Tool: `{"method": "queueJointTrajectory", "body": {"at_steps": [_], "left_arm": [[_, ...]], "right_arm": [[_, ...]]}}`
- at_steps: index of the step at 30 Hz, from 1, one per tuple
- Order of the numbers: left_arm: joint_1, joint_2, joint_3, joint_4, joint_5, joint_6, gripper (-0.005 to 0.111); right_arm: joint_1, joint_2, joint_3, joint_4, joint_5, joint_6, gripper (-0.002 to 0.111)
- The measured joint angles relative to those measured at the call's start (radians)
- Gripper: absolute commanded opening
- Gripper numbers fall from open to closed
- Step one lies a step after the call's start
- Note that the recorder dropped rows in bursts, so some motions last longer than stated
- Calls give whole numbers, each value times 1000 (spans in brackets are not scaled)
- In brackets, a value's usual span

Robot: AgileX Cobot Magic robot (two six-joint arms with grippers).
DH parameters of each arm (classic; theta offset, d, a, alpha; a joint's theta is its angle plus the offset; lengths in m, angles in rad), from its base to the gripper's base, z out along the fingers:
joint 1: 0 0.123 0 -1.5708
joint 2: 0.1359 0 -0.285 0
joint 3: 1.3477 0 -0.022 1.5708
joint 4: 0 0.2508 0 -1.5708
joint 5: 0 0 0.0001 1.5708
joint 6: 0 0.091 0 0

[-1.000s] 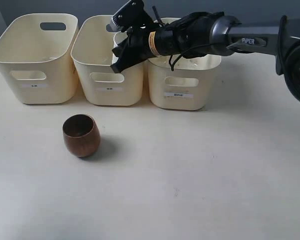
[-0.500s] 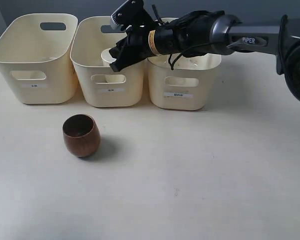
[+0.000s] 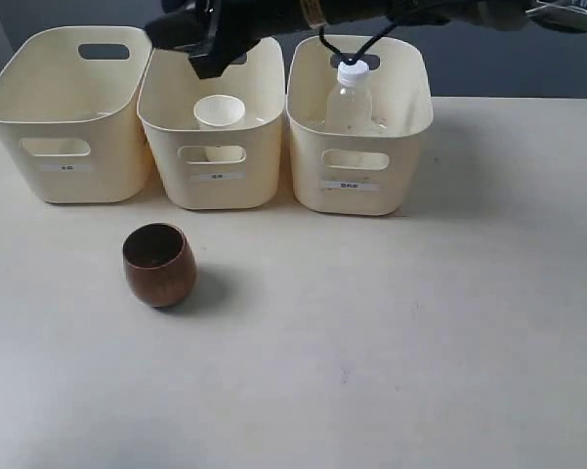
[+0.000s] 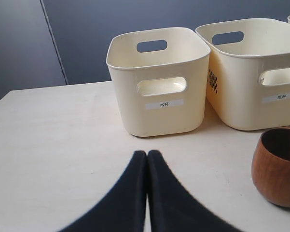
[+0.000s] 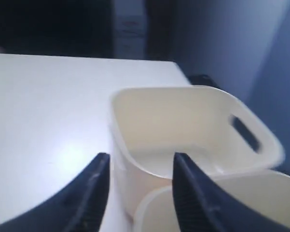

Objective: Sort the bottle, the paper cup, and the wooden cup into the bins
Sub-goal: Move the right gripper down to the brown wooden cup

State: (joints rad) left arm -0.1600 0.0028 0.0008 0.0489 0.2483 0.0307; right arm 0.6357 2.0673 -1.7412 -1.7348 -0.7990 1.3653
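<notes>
The wooden cup [image 3: 159, 264] stands upright on the table [image 3: 420, 332], alone in front of the bins, nearest the left bin [image 3: 70, 112], which appears empty. The paper cup [image 3: 219, 112] sits in the middle bin [image 3: 213, 122]; the bottle [image 3: 350, 98] stands in the right bin [image 3: 361, 127]. Left gripper [image 4: 147, 155]: fingers pressed together, empty, away from the cup, which is off to its right. Right gripper [image 5: 137, 166]: spread, empty, above the bins. Risk: the rounded cup may roll or slip under an off-centre grip. Open tabletop surrounds it; bin walls crowd the far side.
</notes>
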Motion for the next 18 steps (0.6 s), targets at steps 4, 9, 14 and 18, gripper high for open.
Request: {"method": "queueJointTrajectory", "body": {"at_steps": [4, 9, 14, 18], "left_arm": [[0, 0, 0, 0, 0, 0, 0], [0, 0, 0, 0, 0, 0, 0], [0, 0, 0, 0, 0, 0, 0], [0, 0, 0, 0, 0, 0, 0]], "right_arm": [[44, 6, 3, -2, -210, 0, 52], [121, 29, 85, -6, -235, -33, 52], [148, 40, 207, -14, -112, -100, 52], [156, 40, 276, -14, -15, -130, 52]]}}
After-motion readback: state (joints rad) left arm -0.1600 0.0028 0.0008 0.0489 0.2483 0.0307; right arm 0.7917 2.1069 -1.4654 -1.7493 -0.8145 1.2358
